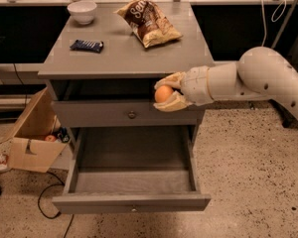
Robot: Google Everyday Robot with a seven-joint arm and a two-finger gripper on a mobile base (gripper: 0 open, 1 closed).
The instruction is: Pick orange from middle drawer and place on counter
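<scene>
The orange (163, 93) is clamped between the jaws, one above it and one beneath. It hangs in the air over the open middle drawer (134, 181), just under the front edge of the bench (119, 56). The step in hand looks like the carry upward. Next the jaws need to clear that edge and then reach inward. Bare surface lies up and left of them, short of the chip bag (149, 21).
</scene>
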